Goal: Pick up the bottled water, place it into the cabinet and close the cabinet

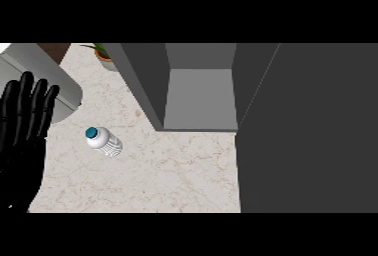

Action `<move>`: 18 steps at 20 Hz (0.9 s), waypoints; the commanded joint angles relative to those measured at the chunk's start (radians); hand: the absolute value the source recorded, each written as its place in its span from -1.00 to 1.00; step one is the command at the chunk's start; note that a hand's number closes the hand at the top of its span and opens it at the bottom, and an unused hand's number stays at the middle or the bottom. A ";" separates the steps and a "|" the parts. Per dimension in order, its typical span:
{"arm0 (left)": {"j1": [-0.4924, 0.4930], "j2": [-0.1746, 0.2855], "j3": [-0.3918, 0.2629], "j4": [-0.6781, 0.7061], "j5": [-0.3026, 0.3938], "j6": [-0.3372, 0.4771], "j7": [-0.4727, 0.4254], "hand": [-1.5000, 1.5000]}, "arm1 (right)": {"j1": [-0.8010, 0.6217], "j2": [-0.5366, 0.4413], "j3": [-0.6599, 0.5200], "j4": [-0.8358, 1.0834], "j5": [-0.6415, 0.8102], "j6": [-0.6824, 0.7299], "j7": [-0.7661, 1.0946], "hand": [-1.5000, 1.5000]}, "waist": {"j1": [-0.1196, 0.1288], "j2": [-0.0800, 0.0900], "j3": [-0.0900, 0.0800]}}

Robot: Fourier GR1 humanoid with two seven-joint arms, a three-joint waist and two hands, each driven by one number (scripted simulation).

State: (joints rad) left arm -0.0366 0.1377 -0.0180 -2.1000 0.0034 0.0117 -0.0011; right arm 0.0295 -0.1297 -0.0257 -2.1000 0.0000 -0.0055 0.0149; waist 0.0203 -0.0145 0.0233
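Your black left hand (pixel 22 131) rests open at left. The clear ribbed plastic bottle with blue cap (pixel 104 142) sits on the marble counter (pixel 155 185), near the open grey cabinet (pixel 199 100). Probably light and slick; grasp its ribbed middle.

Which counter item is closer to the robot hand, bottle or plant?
The bottled water, teal-capped, right of the left robot hand; the potted plant stands farther back.

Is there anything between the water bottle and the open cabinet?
Nothing: in the head view, only bare beige marbled countertop lies between the small clear teal-capped water bottle and the open grey cabinet.
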 commanded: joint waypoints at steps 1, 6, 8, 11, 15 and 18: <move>0.029 0.061 0.057 -0.053 0.074 -0.078 0.003 -1.00 | 0.047 -0.010 -0.002 -0.035 -0.049 0.057 -0.043 -1.00 | -0.019 0.012 -0.023; 0.021 0.230 0.191 0.135 0.383 -0.400 -0.124 -1.00 | 0.095 0.025 0.068 -0.142 0.002 0.021 0.005 -1.00 | -0.029 0.013 -0.026; 0.079 0.124 0.116 0.153 0.547 -0.359 0.056 -1.00 | 0.128 0.029 0.158 -0.096 -0.108 0.122 0.026 -1.00 | -0.018 0.013 -0.025; 0.060 0.213 0.196 0.124 0.743 -0.394 0.186 -1.00 | 0.185 0.041 0.216 -0.202 -0.106 0.112 0.089 -1.00 | -0.019 0.007 -0.024; 0.123 0.265 0.244 -0.016 0.896 -0.343 0.312 -1.00 | 0.244 0.009 0.212 -0.337 -0.142 0.123 0.176 -1.00 | -0.017 0.008 -0.023; 0.104 0.351 0.370 0.014 1.029 -0.336 0.373 -1.00 | 0.255 0.005 0.212 -0.433 -0.156 0.104 0.255 -1.00 | -0.018 0.010 -0.023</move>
State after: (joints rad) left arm 0.0545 0.4248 0.2726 -2.0484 0.8854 -0.3459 0.2730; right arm 0.2439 -0.1265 0.1533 -2.4169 -0.1497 0.1080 0.1970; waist 0.0017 -0.0047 -0.0001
